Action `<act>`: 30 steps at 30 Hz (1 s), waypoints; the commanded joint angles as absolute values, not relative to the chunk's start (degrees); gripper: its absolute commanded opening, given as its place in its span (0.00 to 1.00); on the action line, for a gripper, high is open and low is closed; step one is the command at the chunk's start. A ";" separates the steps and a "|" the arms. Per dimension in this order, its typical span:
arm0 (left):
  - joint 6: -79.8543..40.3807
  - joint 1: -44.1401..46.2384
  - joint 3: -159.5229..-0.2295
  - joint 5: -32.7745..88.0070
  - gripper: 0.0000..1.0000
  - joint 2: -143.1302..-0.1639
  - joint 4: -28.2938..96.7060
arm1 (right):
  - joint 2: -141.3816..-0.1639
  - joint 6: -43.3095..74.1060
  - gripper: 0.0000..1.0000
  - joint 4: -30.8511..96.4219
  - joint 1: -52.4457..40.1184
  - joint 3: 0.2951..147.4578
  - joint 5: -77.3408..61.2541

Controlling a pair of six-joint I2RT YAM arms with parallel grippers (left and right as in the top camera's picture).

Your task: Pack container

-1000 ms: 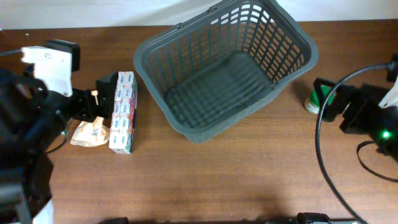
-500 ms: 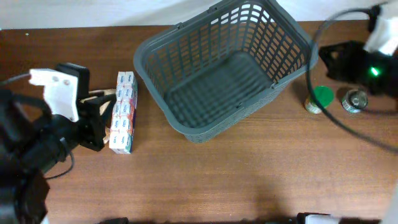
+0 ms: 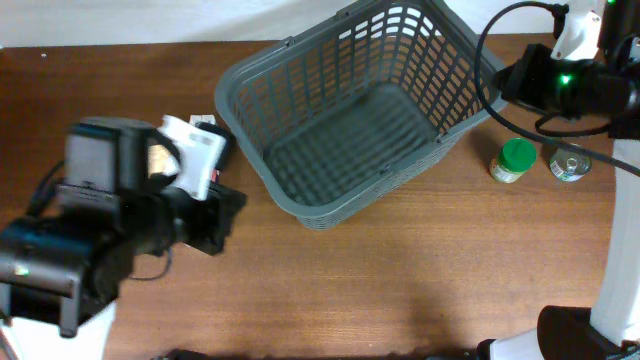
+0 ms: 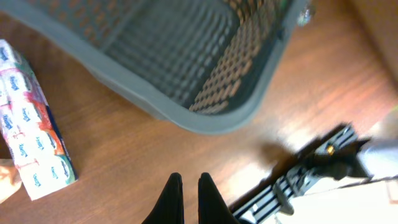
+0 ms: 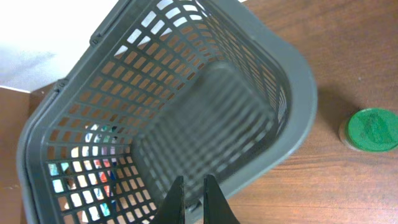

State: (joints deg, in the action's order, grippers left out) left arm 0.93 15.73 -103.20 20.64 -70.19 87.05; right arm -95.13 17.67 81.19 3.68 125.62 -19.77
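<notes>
Left gripper (image 4: pixel 188 199) and right gripper (image 5: pixel 193 199): both nearly closed, holding nothing. Large dark grey slotted plastic basket (image 3: pixel 228 85) stands empty mid-way across the brown wooden table (image 3: pixel 400 290). Advisable: spread the fingers first, then straddle the white printed tissue multipack (image 4: pixel 31 124) across its narrow width. White wall (image 3: pixel 150 20) behind.
</notes>
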 commanded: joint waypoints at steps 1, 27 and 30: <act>-2.44 23.86 -103.55 9.82 0.02 -70.78 87.00 | -97.08 13.34 0.04 80.23 0.80 126.28 -16.21; -6.83 46.83 -103.26 1.21 0.02 -87.44 84.58 | -109.54 12.21 0.04 77.78 -2.61 125.99 -11.07; -6.83 46.83 -103.18 1.30 0.02 -87.53 83.79 | -110.19 12.19 0.04 77.80 -2.61 125.93 -10.76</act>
State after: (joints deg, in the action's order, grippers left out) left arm -6.11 46.83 -103.20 1.54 -87.31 84.47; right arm -109.23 12.93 77.78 -2.42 125.62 -12.40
